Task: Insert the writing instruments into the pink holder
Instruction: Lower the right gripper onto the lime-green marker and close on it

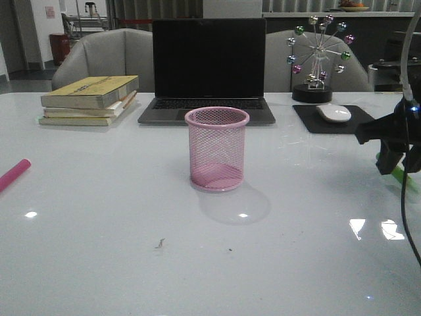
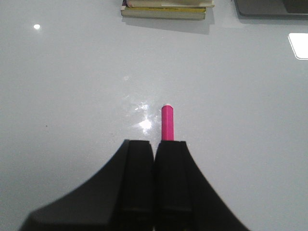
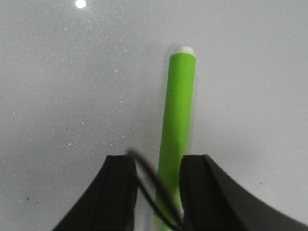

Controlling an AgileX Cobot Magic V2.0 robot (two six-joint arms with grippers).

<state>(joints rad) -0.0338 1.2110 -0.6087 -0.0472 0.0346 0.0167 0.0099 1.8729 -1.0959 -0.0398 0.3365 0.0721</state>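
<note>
Green pen (image 3: 177, 130) lay on the glossy white tabletop (image 1: 131, 250), between the right gripper's (image 3: 159, 166) parted fingers; closing squarely mid-barrel should suit its smooth cylinder. Pink pen (image 2: 167, 122) lay at far left, beneath the left gripper (image 2: 154, 149), seemingly closed empty. Mesh cup (image 1: 217, 149) stood centre, empty.

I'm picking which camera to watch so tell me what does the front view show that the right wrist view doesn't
Of the two, only the front view shows the pink holder, the laptop, books, mouse and the pink pen. Both views show the right gripper open, its fingers straddling the pen. Both show the green pen and the white table.
</note>
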